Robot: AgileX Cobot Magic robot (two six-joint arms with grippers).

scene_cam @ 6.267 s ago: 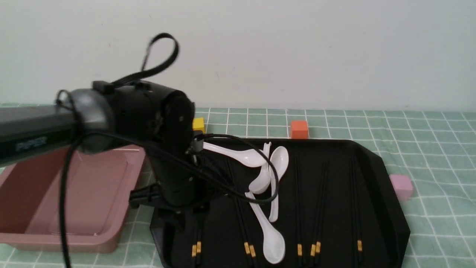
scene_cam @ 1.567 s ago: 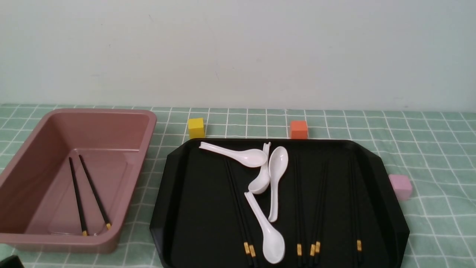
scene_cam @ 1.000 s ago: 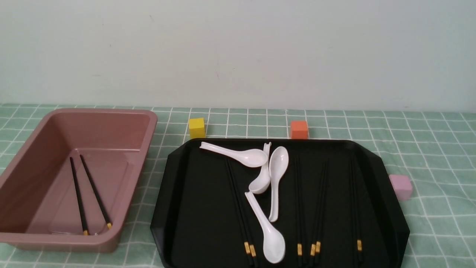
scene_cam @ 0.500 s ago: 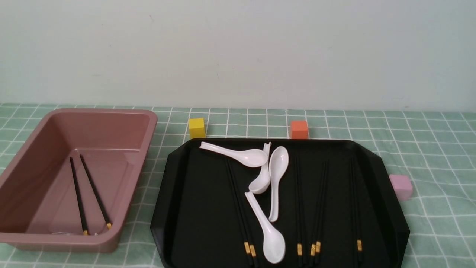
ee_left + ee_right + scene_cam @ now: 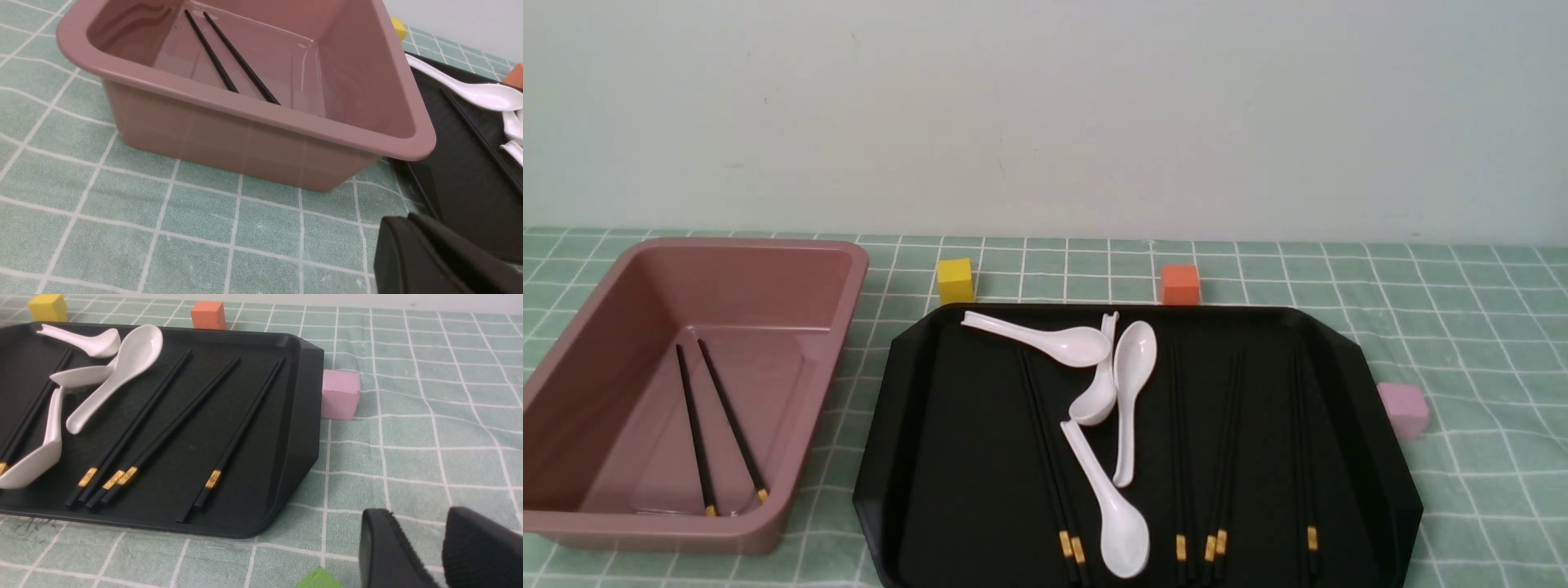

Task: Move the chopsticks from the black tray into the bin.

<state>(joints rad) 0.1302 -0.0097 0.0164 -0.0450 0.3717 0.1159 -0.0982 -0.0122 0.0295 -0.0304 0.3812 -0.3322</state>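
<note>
two chopsticks [image 5: 719, 425] already lie in the bin [image 5: 849, 269]; at least six remain on the black tray [image 5: 1347, 351] among white spoons [image 5: 1123, 392]. only the wrist views show the tools: the left gripper [image 5: 412, 222] pressed together and empty, the right gripper [image 5: 416, 531] slightly spread, holding nothing, beside a green block [image 5: 320, 580].

Two chopsticks [image 5: 717, 429] lie in the one bin [image 5: 849, 282] at left; eight more chopsticks [image 5: 1225, 457] lie on the single black tray [image 5: 939, 457]; four white spoons [image 5: 1123, 400] share that tray; three small blocks stand beside it: yellow [image 5: 955, 280], orange [image 5: 1179, 283], pink [image 5: 1403, 411]; a green corner [image 5: 318, 579] shows near the right gripper.
</note>
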